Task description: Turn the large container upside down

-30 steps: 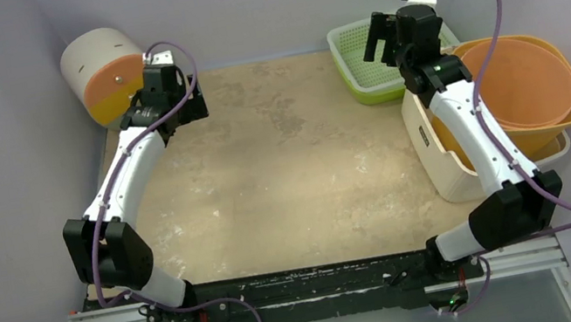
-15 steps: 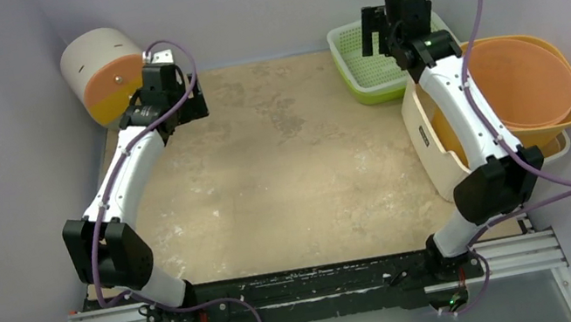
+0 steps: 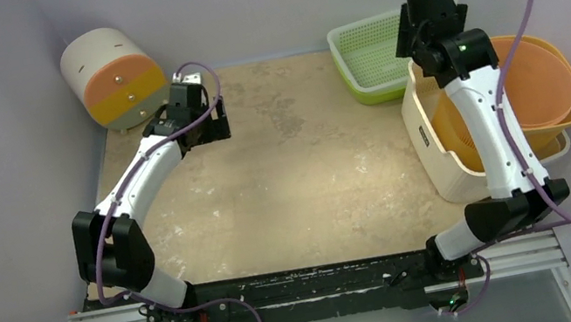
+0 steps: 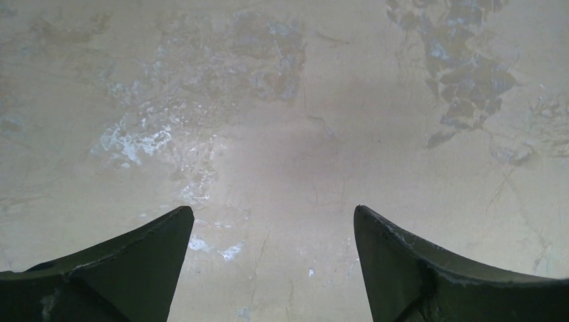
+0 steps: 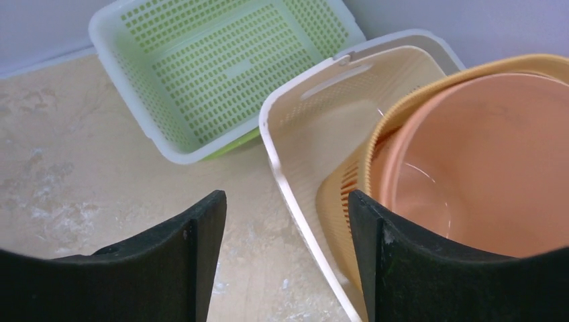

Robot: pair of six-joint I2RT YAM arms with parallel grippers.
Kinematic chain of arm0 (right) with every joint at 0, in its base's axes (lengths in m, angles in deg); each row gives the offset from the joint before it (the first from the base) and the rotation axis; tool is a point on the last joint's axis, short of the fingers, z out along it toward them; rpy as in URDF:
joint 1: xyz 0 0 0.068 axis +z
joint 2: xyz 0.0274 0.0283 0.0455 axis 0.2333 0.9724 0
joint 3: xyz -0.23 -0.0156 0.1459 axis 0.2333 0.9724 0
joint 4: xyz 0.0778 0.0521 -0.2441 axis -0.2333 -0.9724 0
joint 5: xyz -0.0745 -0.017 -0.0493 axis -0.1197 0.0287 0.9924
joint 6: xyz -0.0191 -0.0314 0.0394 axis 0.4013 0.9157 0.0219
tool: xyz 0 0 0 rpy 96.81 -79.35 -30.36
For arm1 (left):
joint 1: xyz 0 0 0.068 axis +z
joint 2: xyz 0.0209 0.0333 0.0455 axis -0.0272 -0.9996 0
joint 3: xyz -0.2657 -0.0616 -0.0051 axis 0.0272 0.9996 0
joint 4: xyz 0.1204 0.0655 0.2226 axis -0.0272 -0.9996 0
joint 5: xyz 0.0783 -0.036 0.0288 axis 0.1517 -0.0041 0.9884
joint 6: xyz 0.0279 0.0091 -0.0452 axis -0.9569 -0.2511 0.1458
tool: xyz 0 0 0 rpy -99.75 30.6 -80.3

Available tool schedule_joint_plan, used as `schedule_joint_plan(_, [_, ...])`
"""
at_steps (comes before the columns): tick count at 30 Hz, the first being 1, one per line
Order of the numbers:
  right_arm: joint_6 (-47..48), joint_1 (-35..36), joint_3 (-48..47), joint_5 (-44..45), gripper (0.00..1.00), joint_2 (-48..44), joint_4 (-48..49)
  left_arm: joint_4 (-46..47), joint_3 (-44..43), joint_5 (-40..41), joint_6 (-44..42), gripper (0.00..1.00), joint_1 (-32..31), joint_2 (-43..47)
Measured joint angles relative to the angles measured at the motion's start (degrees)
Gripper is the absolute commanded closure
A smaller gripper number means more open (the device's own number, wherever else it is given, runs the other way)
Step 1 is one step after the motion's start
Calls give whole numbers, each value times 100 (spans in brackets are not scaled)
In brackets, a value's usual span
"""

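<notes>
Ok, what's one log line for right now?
flip: not done | large cream slotted plastic tub: open side up, orange plastic bins inside | right fingers: open above its rim | left fingers: open above table

You have no lettering, brand, number or sign to read here: the large container (image 3: 431,149) has a small dark label too tiny to read, and the green basket (image 3: 365,54), the orange tubs (image 3: 534,82) and the far-left cylinder (image 3: 111,72) show plain surfaces.

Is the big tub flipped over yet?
Not yet. Nothing looks done: the large container sits open side up with orange bins inside. In hand: the right arm hovers above its rim, jaws apart and empty. Still to do: gripping and flipping it.
</notes>
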State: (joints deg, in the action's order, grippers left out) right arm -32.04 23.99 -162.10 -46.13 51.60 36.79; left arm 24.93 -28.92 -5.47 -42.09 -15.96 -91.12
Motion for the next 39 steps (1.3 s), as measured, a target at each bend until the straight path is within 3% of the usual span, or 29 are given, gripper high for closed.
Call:
schedule_joint_plan(10, [-1049,0,-557,483,46,-249,-1360,79,188,-236,15,14,-61,0])
schedule_joint_plan(17, [-1714,-175,367,634,49,-1010,-1718,212,420,-492,109,14,-70,13])
schedule_joint_plan(27, [-1945,-1193,966,455,49,-1353,-1091,203,466,-601,118,14,-144,22])
schedule_joint_plan(39, [-1569,-1622,1040,83,50,-1080,-160,205,466,-614,116,14,-177,133])
